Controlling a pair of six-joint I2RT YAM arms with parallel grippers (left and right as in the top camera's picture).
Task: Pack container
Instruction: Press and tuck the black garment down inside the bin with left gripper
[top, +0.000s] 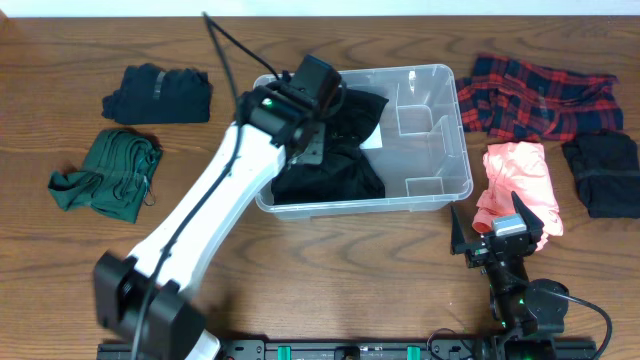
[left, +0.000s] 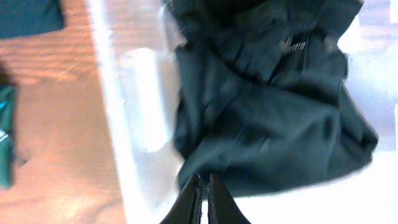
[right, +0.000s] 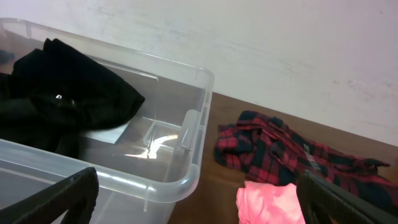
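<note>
while the left gripper (left: 202, 196) hangs over the black garment (left: 267, 106) in the container (top: 455, 150), its fingers (left: 186, 206) are pressed nearly together with nothing visible between them. the clear container sits mid-table, with the garment filling its left half. the right gripper (right: 198, 177), near the tub's right front corner beside a pink garment (top: 520, 180), has its fingers spread wide and holds nothing.

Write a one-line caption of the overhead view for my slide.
Left gripper over a black garment inside the clear rectangular plastic tub; open right gripper near a pink garment on the wooden table.
</note>
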